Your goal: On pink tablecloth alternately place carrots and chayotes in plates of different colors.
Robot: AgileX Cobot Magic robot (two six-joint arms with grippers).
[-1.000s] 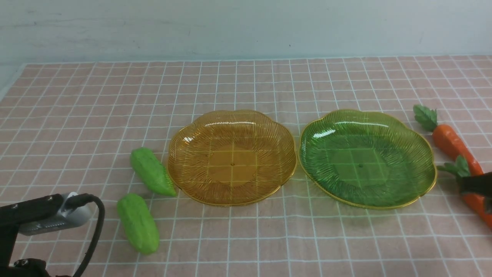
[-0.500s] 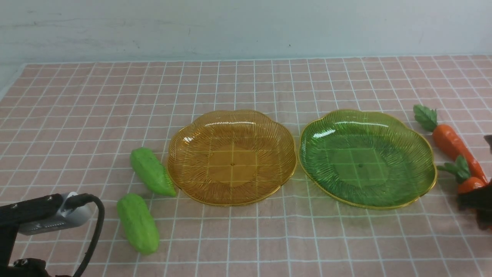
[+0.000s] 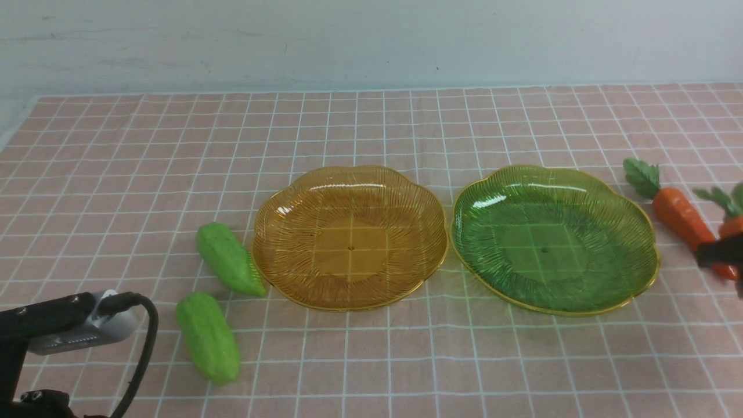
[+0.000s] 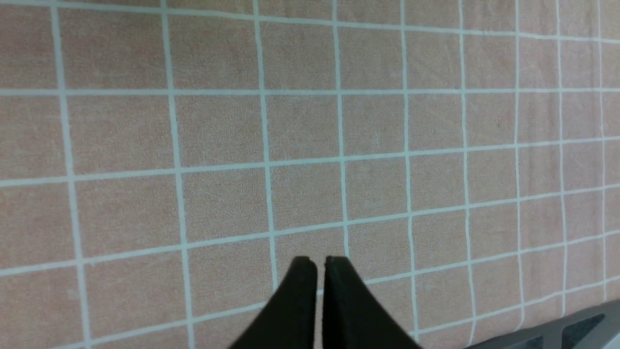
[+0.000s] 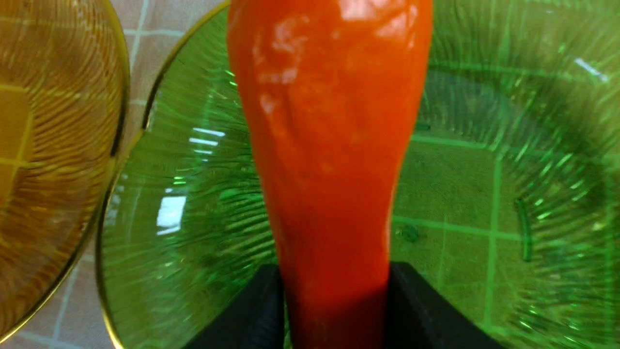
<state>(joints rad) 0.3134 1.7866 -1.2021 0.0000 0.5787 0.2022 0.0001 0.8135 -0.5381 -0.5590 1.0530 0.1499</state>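
One carrot (image 5: 329,145) is pinched by the R gripper (image 5: 334,291) just right of the green plate (image 3: 554,238). L gripper (image 4: 319,264) is seen pressed together over pink tablecloth (image 4: 218,126); chayotes (image 3: 229,258) lie beside amber plate (image 3: 350,238).

A pale blue-grey wall (image 3: 371,40) fills the whole back of the front view, running straight across from side to side. Its paint is uneven, with faint grey smudges (image 3: 110,61) streaking the left part. One small dark speck (image 3: 437,68) marks it low down, a little right of the middle. At the far left a narrow wedge of bare desk (image 3: 10,119) shows, pale like the wall. In the left wrist view a dark grey slanted bar (image 4: 557,332) with shallow recesses crosses one corner. What it belongs to cannot be told.
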